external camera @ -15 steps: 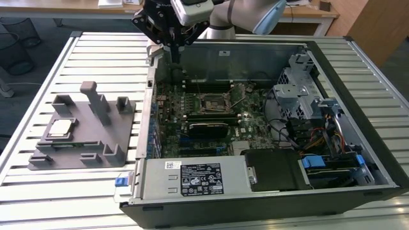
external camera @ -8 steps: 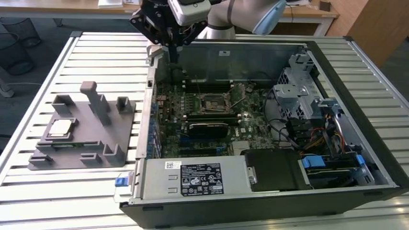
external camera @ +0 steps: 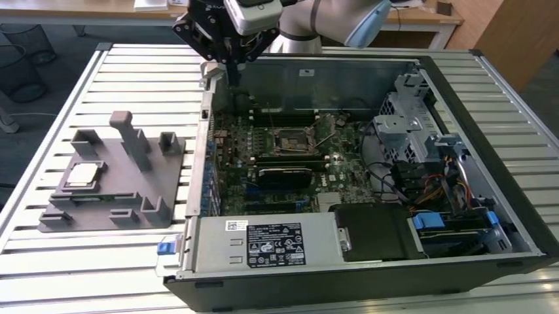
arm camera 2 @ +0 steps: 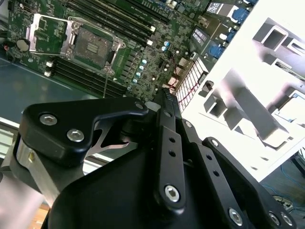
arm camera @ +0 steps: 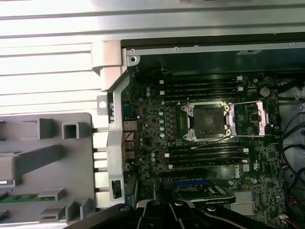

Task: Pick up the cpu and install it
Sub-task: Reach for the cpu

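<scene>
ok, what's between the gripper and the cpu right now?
In the exterior view: bare table slats, then the tall posts of the grey fixture that the cpu rests on. The gripper hangs over the case corner.

A slatted metal table [external camera: 96, 268] fronts a wooden desk [external camera: 428, 19], mesh bin [external camera: 19, 75], grey floor [external camera: 26, 150].
</scene>
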Controlling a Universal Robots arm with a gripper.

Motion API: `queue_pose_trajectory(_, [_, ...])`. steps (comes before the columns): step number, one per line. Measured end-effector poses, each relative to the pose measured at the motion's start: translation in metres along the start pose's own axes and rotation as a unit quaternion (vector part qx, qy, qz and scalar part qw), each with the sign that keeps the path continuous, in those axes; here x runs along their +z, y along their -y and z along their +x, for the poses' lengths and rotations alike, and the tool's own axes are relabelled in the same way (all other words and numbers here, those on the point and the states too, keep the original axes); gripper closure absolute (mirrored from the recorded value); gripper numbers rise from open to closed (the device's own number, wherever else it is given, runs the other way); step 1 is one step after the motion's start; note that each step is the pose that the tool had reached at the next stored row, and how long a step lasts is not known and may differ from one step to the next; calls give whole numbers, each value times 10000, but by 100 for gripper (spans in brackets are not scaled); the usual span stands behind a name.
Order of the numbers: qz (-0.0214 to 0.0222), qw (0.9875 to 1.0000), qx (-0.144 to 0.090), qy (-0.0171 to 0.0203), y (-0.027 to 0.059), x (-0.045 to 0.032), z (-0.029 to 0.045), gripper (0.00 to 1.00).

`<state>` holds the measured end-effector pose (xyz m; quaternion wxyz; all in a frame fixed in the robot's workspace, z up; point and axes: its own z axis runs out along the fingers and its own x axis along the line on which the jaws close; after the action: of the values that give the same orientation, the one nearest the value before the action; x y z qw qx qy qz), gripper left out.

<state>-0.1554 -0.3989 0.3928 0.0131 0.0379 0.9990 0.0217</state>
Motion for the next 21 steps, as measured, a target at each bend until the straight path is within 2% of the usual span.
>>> queue_pose_trajectory(14, [0, 10000, 0, 0, 6, 0, 107, 89])
queue_pose_trajectory(21, [0, 10000, 0, 0, 8, -2, 184, 89])
